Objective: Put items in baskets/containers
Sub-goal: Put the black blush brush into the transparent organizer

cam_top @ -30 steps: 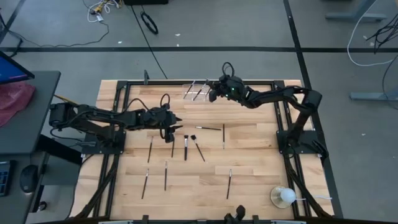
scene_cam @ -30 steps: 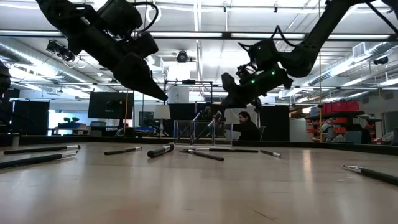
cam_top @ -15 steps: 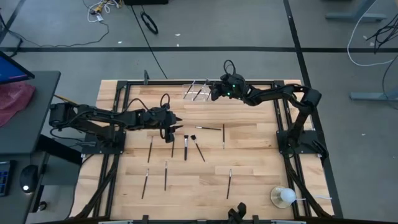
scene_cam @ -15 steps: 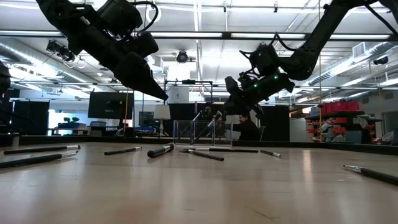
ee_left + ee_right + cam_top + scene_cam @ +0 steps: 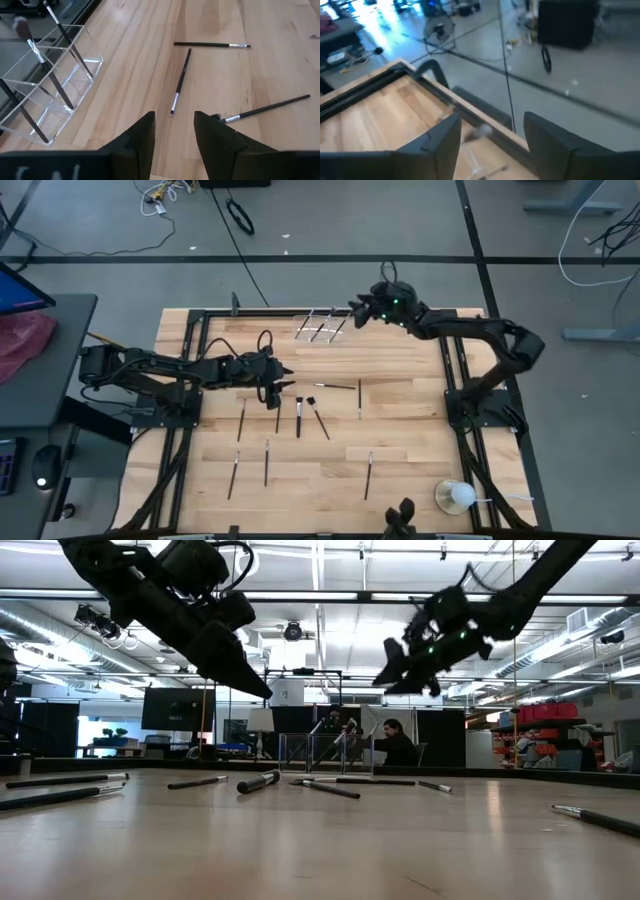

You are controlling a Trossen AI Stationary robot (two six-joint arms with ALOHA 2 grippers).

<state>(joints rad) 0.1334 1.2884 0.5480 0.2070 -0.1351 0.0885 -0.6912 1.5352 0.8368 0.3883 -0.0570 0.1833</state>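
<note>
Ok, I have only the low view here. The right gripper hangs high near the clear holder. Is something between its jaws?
Observer: No. In its wrist view the right gripper has its jaws wide apart and empty.
Operator: And are there brushes in the holder?
Observer: Yes, the left wrist view shows at least three brushes leaning in the clear holder.
Operator: And the left gripper?
Observer: The left gripper is empty, jaws apart, over a loose brush on the table.

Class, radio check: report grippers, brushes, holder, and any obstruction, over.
Right gripper open, empty, raised beside clear holder. Left gripper open, empty, over loose brushes. Three brushes standing in holder, about nine on table. Nothing blocking, over.
</note>
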